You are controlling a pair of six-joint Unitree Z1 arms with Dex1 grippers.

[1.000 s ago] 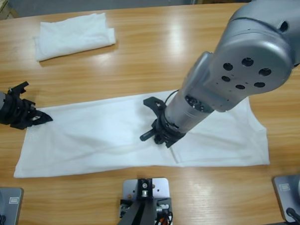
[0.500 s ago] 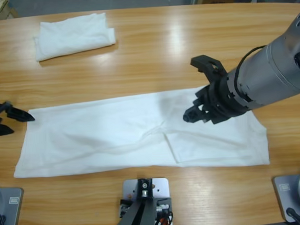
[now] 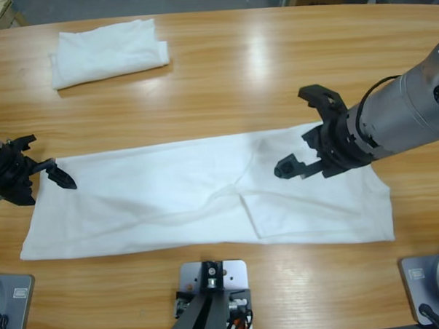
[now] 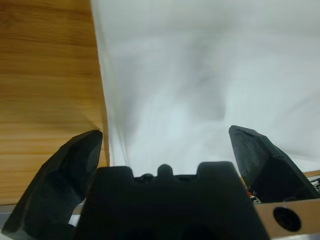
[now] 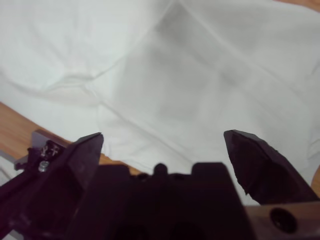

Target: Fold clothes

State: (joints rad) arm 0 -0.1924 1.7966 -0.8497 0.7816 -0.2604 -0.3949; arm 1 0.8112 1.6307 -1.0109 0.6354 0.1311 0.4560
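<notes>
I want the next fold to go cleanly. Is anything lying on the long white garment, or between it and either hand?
Nothing visible does. The left hand is open at the long garment's end, the right hand open over its other half. The folded white cloth lies apart at the table's far side.

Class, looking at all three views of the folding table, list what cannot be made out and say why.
- Shirt lettering and neck label: not visible in any view.
- Folded cloth, high view: which garment it is, hidden by its folds.
- Right arm, high view: cut off by the edge.
- Left gripper: its arm is cut off too.
</notes>
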